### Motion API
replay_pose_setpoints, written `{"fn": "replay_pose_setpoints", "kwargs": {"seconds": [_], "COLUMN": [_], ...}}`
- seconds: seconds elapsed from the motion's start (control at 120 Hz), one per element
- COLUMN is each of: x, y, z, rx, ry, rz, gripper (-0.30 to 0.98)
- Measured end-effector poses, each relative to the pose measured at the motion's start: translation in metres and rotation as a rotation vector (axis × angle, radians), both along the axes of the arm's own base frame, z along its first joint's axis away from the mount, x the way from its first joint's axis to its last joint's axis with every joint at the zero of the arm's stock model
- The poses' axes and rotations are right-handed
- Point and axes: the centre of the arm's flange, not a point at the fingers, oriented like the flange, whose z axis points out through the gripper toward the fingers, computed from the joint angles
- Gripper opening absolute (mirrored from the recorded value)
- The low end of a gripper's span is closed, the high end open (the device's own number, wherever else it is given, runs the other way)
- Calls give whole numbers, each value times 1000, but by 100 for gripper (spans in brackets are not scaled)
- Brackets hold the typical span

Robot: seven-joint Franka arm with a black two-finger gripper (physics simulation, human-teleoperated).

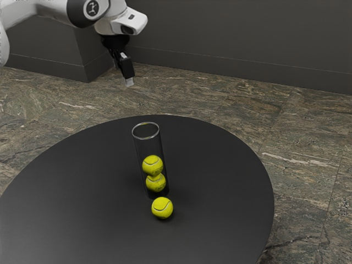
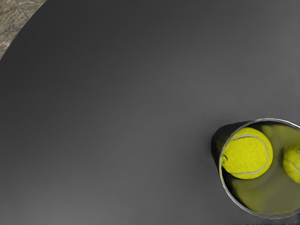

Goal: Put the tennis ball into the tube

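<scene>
One clumsy reach by my gripper [image 1: 129, 82], hanging high, could topple the clear tube [image 1: 147, 147] (two balls [image 1: 152, 165] inside) or roll the loose ball [image 1: 162, 208], because they sit so close. That ball, yellow with a curved seam, rests on the black table [image 1: 82, 203], at the tube's near side. The gripper holds nothing; how far open, I can't tell.

From beside the arm [image 1: 52, 12], the exterior view is looking slantwise down across the table [image 1: 220, 170]; from the arm's end, the wrist view is facing steeply down, nearer. Both are sharing the tube [image 1: 148, 149] and some tabletop.
</scene>
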Motion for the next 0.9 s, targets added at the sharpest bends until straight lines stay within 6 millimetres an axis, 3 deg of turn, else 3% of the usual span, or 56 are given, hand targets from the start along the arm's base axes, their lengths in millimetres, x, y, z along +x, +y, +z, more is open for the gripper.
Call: {"fn": "replay_pose_setpoints", "kwargs": {"seconds": [0.133, 0.217, 0.333, 0.433, 0.542, 0.675, 0.9], "x": [-7, -35, -74, -100, -121, -128, -143], "y": [-1, -12, -45, -73, -80, -81, -104], "z": [-6, -8, -26, -56, -97, -150, -229], "rx": [8, 22, -6, -64, -113, -193, -262], "ry": [23, 51, 112, 174, 205, 210, 189], "rz": [-12, -32, -79, -101, -64, 12, 120], "gripper": [69, 69, 69, 69, 69, 69, 69]}}
